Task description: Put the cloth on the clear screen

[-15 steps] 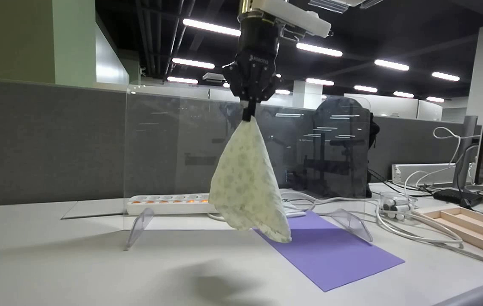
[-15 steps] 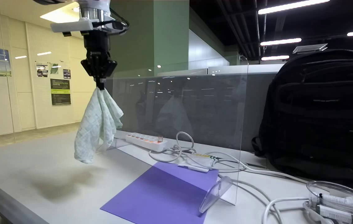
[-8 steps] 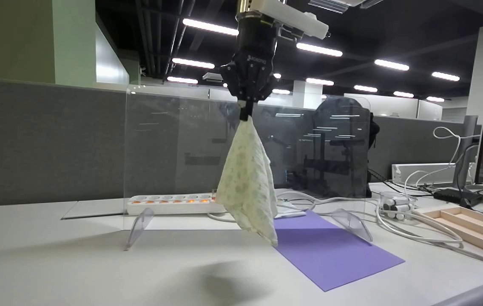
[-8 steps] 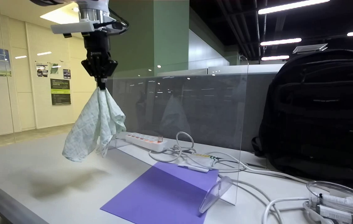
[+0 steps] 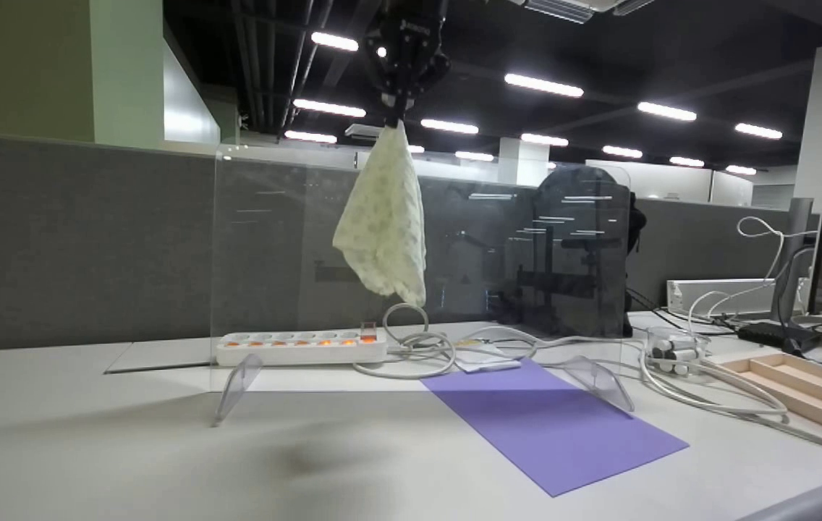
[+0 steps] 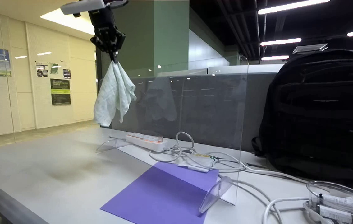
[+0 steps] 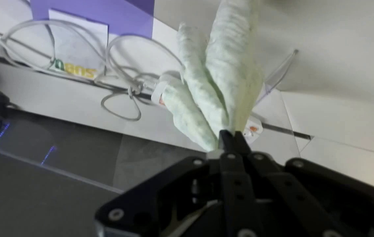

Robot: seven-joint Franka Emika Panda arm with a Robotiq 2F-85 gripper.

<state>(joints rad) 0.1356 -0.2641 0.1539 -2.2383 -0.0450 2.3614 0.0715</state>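
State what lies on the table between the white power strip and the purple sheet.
A curve of white cable lies between the power strip and the nearest corner of the purple sheet, as both exterior views show.

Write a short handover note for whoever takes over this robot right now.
Tool: closed on the top of the cloth, which hangs in the air.
Clear screen: standing upright on the table.
Done: cloth gripped and off the table, not yet on the screen.
Left: lay it on the screen, likely over the top edge, then let go.
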